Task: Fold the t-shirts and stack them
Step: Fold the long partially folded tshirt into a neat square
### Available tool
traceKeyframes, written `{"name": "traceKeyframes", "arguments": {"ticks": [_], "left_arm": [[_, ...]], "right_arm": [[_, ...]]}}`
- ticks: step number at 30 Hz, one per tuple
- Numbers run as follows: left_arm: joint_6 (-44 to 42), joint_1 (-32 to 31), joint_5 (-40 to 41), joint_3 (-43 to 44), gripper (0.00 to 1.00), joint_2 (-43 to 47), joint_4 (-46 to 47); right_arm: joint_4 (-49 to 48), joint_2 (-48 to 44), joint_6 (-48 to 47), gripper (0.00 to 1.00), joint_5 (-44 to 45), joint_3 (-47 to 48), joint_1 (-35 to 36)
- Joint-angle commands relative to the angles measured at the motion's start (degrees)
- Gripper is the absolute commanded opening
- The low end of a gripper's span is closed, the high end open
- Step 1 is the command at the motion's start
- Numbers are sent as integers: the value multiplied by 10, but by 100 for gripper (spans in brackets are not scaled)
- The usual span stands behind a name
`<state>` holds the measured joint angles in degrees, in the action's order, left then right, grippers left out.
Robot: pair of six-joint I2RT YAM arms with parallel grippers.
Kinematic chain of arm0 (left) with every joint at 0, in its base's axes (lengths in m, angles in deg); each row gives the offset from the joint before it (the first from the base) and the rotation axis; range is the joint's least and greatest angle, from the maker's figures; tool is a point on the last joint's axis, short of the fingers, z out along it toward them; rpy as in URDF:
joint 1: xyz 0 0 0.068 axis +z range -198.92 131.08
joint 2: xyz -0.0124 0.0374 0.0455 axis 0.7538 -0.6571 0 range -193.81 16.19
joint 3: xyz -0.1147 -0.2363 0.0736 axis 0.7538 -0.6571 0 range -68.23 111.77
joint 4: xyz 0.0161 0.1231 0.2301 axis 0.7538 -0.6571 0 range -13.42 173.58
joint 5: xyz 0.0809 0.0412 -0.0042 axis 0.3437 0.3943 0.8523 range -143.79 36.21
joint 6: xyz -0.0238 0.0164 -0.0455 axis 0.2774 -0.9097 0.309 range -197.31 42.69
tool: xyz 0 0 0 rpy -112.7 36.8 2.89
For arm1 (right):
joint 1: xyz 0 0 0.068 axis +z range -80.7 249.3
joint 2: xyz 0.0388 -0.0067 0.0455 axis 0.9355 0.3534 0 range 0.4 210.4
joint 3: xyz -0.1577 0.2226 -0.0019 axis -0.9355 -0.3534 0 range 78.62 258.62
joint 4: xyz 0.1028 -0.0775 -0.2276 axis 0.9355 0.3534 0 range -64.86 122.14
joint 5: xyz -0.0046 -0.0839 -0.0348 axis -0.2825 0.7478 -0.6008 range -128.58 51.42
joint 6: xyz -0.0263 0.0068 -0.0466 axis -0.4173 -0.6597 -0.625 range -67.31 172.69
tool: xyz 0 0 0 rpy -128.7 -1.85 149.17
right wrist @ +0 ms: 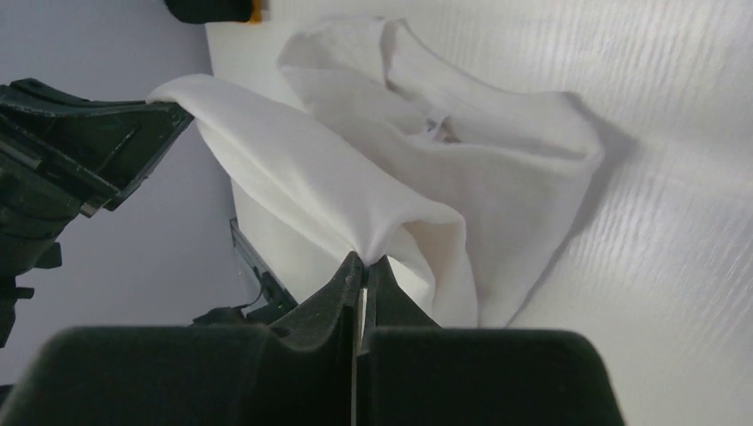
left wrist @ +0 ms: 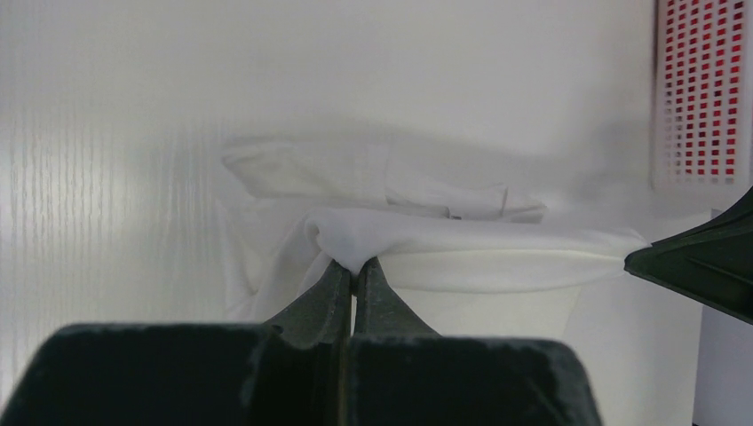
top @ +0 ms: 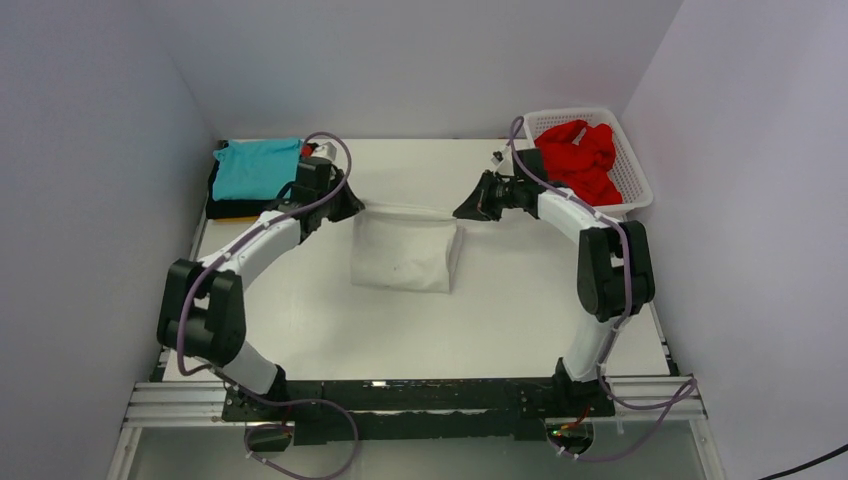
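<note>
The white t-shirt (top: pixel 405 255) lies partly folded at the table's middle, its far edge lifted and stretched taut between both grippers. My left gripper (top: pixel 352 206) is shut on the left corner of that edge (left wrist: pixel 357 263). My right gripper (top: pixel 468 210) is shut on the right corner (right wrist: pixel 364 256). The white shirt also shows in the left wrist view (left wrist: pixel 479 248) and the right wrist view (right wrist: pixel 497 169). A teal t-shirt (top: pixel 255 167) lies folded on a stack at the far left, on top of a black one (top: pixel 228 208). A red t-shirt (top: pixel 583 160) lies crumpled in the basket.
The white lattice basket (top: pixel 632 160) stands at the far right corner and shows in the left wrist view (left wrist: pixel 703 89). Walls close in on the left, back and right. A metal rail (top: pixel 400 395) runs along the near edge.
</note>
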<state>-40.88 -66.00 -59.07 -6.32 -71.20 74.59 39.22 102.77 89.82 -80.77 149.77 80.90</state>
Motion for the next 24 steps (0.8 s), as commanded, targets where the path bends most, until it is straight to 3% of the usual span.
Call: {"name": "traceKeyframes", "arguments": {"ticks": [1, 10, 11, 12, 14, 17, 18, 19, 24], "left_arm": [[-20, 16, 21, 36, 0, -55, 40], [-9, 17, -5, 143, 0, -196, 4], [-10, 18, -8, 150, 4, -201, -2], [-10, 19, -12, 154, 18, -203, -4], [-14, 20, -19, 157, 54, -198, -9], [-18, 20, -26, 150, 97, -164, -6], [-18, 20, -30, 143, 99, -148, -4], [-16, 19, -39, 132, 99, -130, 2], [-1, 7, -137, 60, 99, -56, 60]], "right_arm": [[-10, 54, -11, 0, 49, 52, -14], [-10, 132, 2, 2, 114, 101, -18], [-2, 141, -2, 4, 121, 113, -18], [9, 148, -7, 10, 130, 125, -19], [26, 153, -22, 36, 145, 150, -17], [35, 123, -34, 65, 162, 159, -15], [30, 104, -42, 84, 162, 152, -14], [26, 84, -47, 96, 167, 141, -7], [-62, -22, -32, 100, 121, 17, 34]]}}
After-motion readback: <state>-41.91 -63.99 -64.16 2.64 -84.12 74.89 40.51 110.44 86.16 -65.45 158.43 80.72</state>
